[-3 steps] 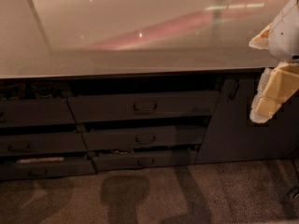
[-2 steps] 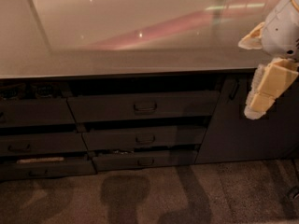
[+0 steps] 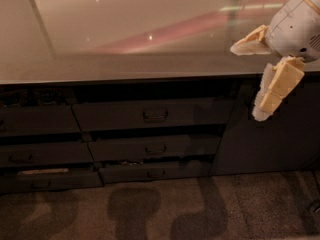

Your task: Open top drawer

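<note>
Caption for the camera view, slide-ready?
Open tool hovers at the counter edge, up and right of the untouched top drawer.

Dim warm light, pink glare on the countertop [image 3: 125, 44], hand [image 3: 246, 82] lit pale upper right.

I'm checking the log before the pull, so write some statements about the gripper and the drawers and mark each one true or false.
1. The gripper is at the right, by the countertop's front edge. True.
2. It holds the top drawer's handle. False: it is open and well apart from the handle, up and to the right.
3. The handle sits at the middle of the drawer front. True.
4. The top drawer is narrower than the middle drawer below it. False: it is wider.
</note>
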Controlling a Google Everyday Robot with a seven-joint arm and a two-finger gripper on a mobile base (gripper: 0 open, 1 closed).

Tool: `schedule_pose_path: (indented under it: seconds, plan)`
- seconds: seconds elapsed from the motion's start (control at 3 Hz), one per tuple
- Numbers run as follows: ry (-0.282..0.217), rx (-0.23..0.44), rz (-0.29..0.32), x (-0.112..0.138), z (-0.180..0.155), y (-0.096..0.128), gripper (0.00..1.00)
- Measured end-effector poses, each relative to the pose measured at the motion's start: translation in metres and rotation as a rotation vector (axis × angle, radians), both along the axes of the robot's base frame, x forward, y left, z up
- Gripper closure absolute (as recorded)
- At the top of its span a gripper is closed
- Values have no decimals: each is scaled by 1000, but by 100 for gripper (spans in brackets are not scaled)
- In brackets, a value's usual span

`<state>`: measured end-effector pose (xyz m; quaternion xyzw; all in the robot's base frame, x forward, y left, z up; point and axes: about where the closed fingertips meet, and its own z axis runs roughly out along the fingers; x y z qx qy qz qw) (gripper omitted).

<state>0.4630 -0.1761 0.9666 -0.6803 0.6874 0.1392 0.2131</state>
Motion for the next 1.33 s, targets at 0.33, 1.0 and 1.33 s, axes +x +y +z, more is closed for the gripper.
schedule_pose_path:
  seconds: [0.33,1.0,1.33]
  plan:
    - [-17,9,-6,4,2,4,0]
    - [13,68,23,-34,-51,21,0]
    - [0,46,5,-18,-62,18,0]
